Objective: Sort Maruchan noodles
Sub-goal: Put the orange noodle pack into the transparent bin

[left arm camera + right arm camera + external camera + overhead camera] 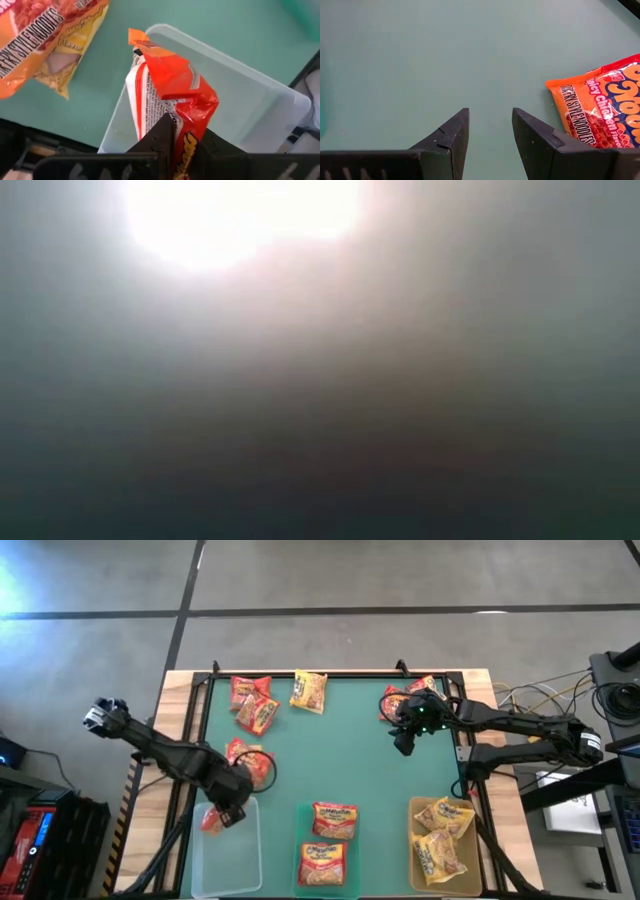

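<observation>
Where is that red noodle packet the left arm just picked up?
In the high view, the red packet hangs pinched in the left gripper at the table's near left, over the edge of the clear bin; the left wrist view shows it above that bin.

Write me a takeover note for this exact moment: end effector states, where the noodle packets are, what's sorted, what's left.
Left end effector: shut on a red packet, held over the clear left bin, not yet dropped.
Right end effector: open, empty, over bare mat at the far right, beside an orange packet.
Done: two packets in the middle bin; yellow packets in the right bin.
Left: packets at the far left, a yellow one far centre, one by the left arm, and some at the far right.
The low view shows nothing usable.
</observation>
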Action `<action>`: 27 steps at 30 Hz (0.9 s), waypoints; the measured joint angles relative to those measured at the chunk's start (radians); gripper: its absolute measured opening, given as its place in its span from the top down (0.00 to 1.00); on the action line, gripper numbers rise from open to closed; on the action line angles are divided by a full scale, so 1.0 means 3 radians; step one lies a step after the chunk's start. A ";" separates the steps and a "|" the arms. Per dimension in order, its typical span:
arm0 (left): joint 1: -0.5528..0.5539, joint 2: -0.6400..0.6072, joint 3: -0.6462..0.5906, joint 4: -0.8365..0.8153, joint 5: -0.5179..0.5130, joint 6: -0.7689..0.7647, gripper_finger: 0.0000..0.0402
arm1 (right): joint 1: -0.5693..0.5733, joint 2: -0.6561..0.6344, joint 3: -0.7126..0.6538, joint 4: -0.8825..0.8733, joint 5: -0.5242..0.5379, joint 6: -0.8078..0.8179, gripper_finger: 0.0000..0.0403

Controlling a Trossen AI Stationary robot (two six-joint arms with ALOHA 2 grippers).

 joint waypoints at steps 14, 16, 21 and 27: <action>-0.0095 0.0006 -0.0136 -0.0050 0.0204 0.0083 0.97 | 0.0000 0.0001 0.0000 0.0001 0.0000 0.0000 0.65; -0.0095 0.0006 -0.0196 -0.0051 0.0202 0.0104 0.97 | 0.0000 0.0000 0.0000 0.0000 0.0000 0.0000 0.65; -0.0095 0.0006 -0.0324 -0.0032 0.0203 0.0104 0.97 | -0.0001 0.0001 0.0000 0.0001 0.0001 0.0000 0.65; -0.0095 0.0006 -0.0353 -0.0036 0.0170 0.0033 0.89 | 0.0000 0.0001 0.0000 0.0001 0.0000 0.0000 0.65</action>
